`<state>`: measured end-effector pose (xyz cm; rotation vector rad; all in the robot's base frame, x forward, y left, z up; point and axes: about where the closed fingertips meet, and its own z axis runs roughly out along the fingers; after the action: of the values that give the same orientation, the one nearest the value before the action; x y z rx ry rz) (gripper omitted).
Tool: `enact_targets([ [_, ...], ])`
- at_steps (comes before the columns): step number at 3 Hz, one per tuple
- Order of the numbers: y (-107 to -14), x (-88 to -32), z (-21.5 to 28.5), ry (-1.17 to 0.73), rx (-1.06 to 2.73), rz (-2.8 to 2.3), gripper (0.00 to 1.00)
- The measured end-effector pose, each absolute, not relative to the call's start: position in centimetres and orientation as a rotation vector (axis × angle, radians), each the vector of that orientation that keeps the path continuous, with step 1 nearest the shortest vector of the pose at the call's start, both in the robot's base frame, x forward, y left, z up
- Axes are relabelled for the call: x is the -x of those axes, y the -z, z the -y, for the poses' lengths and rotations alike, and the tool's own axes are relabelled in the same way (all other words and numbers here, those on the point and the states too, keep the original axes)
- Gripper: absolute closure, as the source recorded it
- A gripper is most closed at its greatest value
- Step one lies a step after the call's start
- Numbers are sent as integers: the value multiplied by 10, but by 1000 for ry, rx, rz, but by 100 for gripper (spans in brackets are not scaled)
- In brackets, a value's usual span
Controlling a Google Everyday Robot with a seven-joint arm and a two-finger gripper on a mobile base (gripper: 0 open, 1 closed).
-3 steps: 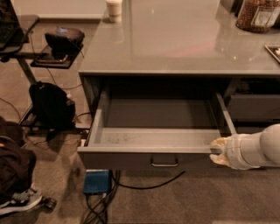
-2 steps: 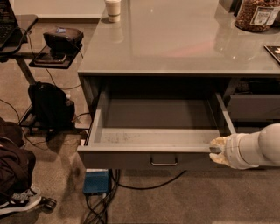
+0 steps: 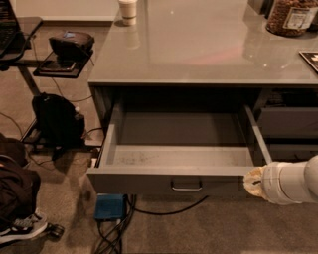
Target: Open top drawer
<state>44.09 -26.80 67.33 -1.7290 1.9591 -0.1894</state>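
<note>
The top drawer (image 3: 144,178) is a wide dark-grey metal drawer pulled far out from under the grey counter. Its long scuffed grey interior (image 3: 179,144) holds nothing. Its flat front carries one small central pull handle (image 3: 186,186). My gripper (image 3: 253,182) is at the right end of the drawer front, at the lower right of the camera view. Only its pale tip and the white arm (image 3: 293,181) behind it show.
The grey counter (image 3: 208,49) holds a cup (image 3: 128,11) at the back left and a jar (image 3: 290,17) at the back right. Narrower drawers (image 3: 288,121) are at the right. A blue box (image 3: 110,206) and cables lie on the floor below. A black bag (image 3: 57,119) stands at left.
</note>
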Motion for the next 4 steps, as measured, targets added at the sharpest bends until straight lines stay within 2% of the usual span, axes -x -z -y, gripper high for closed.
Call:
enact_targets([
  [1, -677, -399, 272, 192, 1701, -1996, 100],
  [2, -674, -365, 294, 200, 1631, -2073, 80],
  [4, -729, -412, 282, 250, 1712, -2029, 34],
])
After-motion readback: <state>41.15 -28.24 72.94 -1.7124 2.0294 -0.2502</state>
